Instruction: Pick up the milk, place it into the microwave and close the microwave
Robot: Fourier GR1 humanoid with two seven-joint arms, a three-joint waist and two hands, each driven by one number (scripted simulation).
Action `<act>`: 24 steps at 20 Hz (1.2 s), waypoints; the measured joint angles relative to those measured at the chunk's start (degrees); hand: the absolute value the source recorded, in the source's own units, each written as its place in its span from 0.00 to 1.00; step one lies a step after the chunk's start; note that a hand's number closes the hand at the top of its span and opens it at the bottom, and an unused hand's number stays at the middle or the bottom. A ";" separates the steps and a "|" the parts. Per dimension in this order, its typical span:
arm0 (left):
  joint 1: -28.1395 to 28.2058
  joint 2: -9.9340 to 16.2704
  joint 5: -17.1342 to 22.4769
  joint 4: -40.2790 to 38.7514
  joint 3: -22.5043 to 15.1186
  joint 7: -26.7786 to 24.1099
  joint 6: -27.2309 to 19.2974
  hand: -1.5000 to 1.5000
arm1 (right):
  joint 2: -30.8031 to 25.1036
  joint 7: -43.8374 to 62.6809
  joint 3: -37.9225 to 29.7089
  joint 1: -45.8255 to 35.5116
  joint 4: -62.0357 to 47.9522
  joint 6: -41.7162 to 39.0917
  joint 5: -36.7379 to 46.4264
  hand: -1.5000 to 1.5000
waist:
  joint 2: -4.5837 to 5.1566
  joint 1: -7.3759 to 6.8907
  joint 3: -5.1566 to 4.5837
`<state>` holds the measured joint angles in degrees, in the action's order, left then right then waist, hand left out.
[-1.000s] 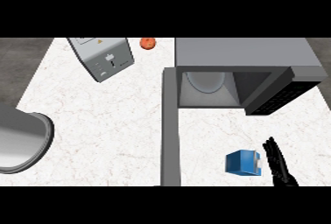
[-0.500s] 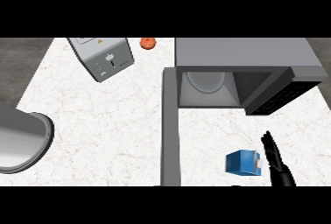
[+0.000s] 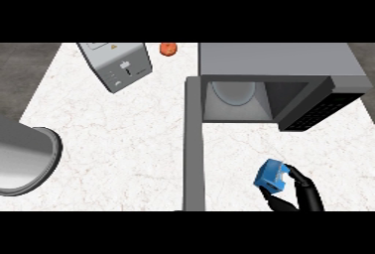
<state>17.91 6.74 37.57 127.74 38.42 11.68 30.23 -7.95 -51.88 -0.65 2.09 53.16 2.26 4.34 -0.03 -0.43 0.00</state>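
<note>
Showing the lower right of the white desk [image 3: 132,144], the head view placed the blue milk carton [image 3: 271,175] tilted, just left of the right hand [image 3: 304,191]. The black fingers [image 3: 299,174] curled over the carton's right side while the thumb [image 3: 278,203] lay below it, so the hand was grasping the milk carton. The carton sat in front of the microwave [image 3: 278,62], well apart from its open cavity, where a round plate [image 3: 234,92] showed inside. The microwave door [image 3: 193,144] stood open, running down the view left of the carton. Farther left stood a toaster [image 3: 117,64], an orange object [image 3: 168,48] beside it, and a grey pot [image 3: 22,161] at the desk's left edge.
</note>
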 measured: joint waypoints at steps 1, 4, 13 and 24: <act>-0.24 -0.05 0.06 0.07 -0.12 0.20 -0.07 0.00 | 0.16 -0.49 0.21 -0.98 -0.46 0.69 0.77 1.00 | -0.01 0.02 -0.01; -0.91 0.19 0.26 0.03 0.32 0.89 -0.62 0.00 | 1.24 -3.05 0.28 -1.78 -1.03 2.88 2.09 1.00 | -0.08 0.12 -0.08; -0.78 0.24 1.39 -0.80 1.92 1.04 1.24 0.00 | 0.10 -4.94 -7.15 -15.88 -14.22 3.06 -1.28 1.00 | 0.12 -0.37 0.02; -1.21 0.53 3.30 -0.75 3.67 2.39 1.11 0.00 | 2.00 -1.63 -3.37 -15.99 -7.19 -3.88 -2.58 1.00 | -0.11 0.35 -0.02</act>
<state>16.70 7.27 40.87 126.99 42.09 14.06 31.34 -5.95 -53.51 -4.02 -13.90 45.97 -1.62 1.76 -0.13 -0.09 -0.02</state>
